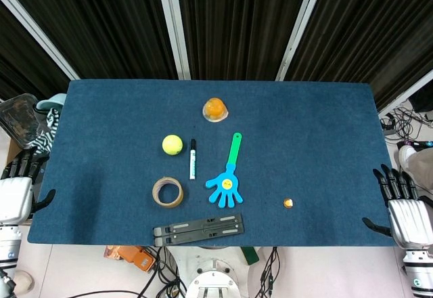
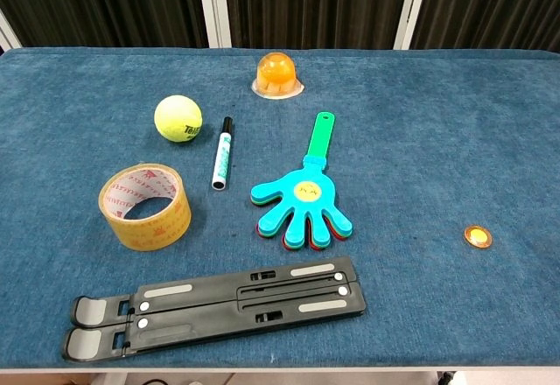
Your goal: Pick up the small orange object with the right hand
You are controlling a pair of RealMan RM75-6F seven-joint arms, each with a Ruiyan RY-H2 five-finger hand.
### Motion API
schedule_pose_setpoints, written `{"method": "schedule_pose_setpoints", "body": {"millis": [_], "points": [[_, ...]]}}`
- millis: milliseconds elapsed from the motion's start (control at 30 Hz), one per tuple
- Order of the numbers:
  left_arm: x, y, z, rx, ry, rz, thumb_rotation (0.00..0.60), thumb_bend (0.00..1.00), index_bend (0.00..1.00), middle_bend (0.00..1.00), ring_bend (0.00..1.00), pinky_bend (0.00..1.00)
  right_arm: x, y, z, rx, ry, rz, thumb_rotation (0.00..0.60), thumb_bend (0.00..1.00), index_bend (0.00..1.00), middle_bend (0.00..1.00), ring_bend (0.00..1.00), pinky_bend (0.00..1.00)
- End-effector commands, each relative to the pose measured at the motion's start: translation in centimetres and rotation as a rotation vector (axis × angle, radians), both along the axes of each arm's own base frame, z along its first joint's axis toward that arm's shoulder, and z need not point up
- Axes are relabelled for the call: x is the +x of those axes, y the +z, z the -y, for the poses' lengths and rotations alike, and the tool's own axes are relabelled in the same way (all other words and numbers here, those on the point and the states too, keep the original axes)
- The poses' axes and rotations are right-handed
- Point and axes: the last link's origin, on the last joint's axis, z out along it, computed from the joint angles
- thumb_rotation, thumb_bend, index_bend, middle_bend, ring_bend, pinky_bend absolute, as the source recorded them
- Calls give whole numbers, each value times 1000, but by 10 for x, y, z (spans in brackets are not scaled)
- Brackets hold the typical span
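Note:
A small round orange object (image 1: pixel 288 203) (image 2: pixel 477 236) lies flat on the blue table (image 1: pixel 325 142) near the front right. My right hand (image 1: pixel 401 203) rests beyond the table's right edge, fingers apart and empty, well to the right of the orange object. My left hand (image 1: pixel 19 188) sits off the table's left edge, also empty with its fingers spread. Neither hand shows in the chest view.
An orange jelly cup (image 1: pixel 214 109), a tennis ball (image 1: pixel 172 144), a marker (image 1: pixel 192 158), a tape roll (image 1: pixel 167 192), a blue hand clapper (image 1: pixel 228 176) and a black folded stand (image 1: pixel 198 229) lie left of the orange object. Bags (image 1: pixel 27 118) stand off the table's left.

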Motion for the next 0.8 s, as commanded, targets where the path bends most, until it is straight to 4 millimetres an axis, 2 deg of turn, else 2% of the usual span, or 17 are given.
{"method": "schedule_pose_setpoints", "body": {"millis": [33, 267, 433, 667, 800], "points": [[0, 0, 0, -2, -3, -10, 600, 225, 187, 28, 5, 173, -8, -4, 12, 34, 11, -5, 600, 53, 0, 1, 40, 28], [0, 0, -1, 8, -1, -22, 600, 225, 187, 28, 5, 173, -23, -21, 44, 165, 86, 172, 600, 52, 34, 21, 57, 47], [-1, 0, -1, 17, 3, -30, 600, 224, 187, 28, 5, 173, -37, -33, 62, 259, 74, 193, 600, 52, 50, 22, 61, 51], [-1, -1, -1, 22, 3, -40, 600, 226, 187, 28, 5, 173, -39, -62, 84, 350, 79, 232, 600, 52, 108, 25, 61, 51], [-2, 0, -2, 29, 8, -37, 600, 226, 186, 28, 5, 173, -34, -79, 91, 391, 98, 240, 600, 53, 121, 25, 61, 51]]}}
